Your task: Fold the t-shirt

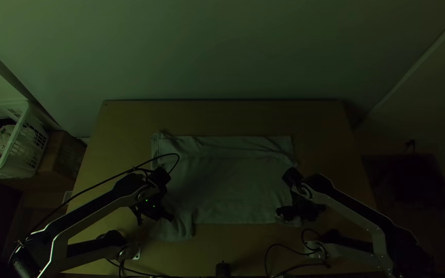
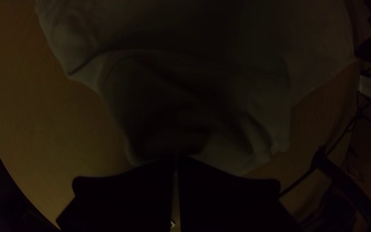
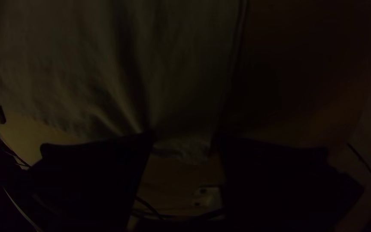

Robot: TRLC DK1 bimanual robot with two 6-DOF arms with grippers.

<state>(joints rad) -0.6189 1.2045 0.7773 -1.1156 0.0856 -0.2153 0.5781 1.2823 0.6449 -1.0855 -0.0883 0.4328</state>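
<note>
The t-shirt [image 1: 233, 180] lay spread across the middle of the surface [image 1: 222, 116], a crease running along its far side and a rumpled part jutting toward the near edge by the left arm. The left end effector [image 1: 154, 213] was over that part, its fingers [image 2: 121, 193] pressed nearly flush; whether they pinched cloth, I cannot tell. The right end effector [image 1: 287, 213] was at the near right corner, its fingers [image 3: 91, 180] spread, with the cloth's edge between them. A white basket [image 1: 19, 149] holding clothes stood left of the surface.
</note>
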